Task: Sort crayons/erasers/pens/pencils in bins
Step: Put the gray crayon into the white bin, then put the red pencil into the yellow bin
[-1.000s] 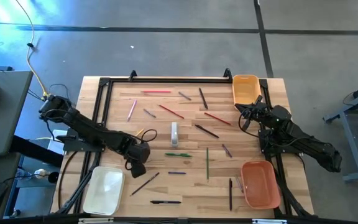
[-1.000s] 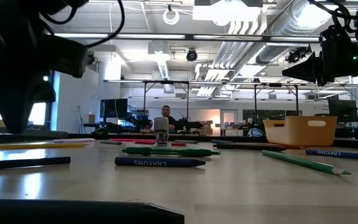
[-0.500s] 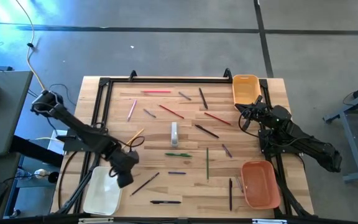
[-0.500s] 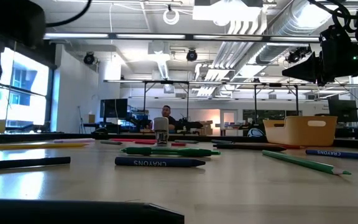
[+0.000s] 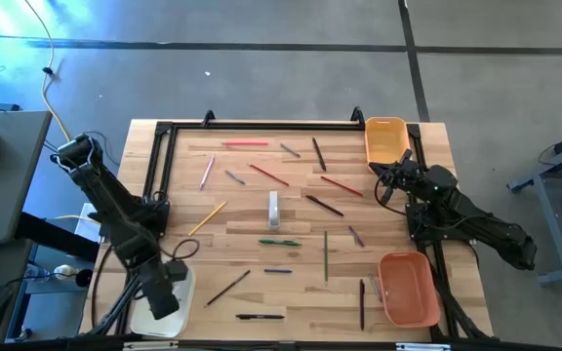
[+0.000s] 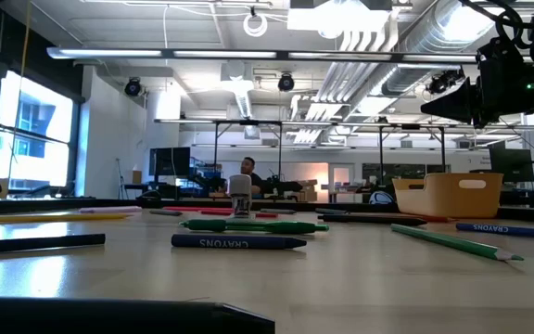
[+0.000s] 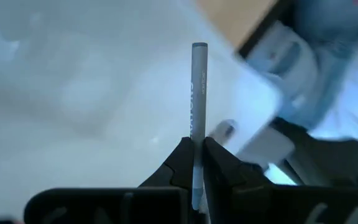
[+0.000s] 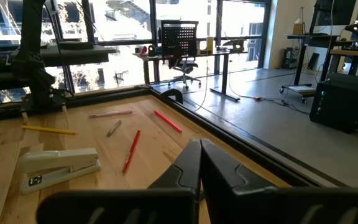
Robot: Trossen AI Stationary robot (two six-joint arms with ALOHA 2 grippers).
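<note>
The stapler (image 5: 274, 209) lies mid-table (image 5: 261, 292), among scattered pencils (image 5: 324, 255) and pens (image 5: 260, 316).

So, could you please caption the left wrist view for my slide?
Left pincer shut on a grey crayon, poised above the cream-white bin.

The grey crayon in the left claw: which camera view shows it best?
The left wrist view: the grey crayon stands pinched in the shut left claw over the cream-white bin. The high view shows only the arm above that bin; the low and right wrist views miss it.
</note>
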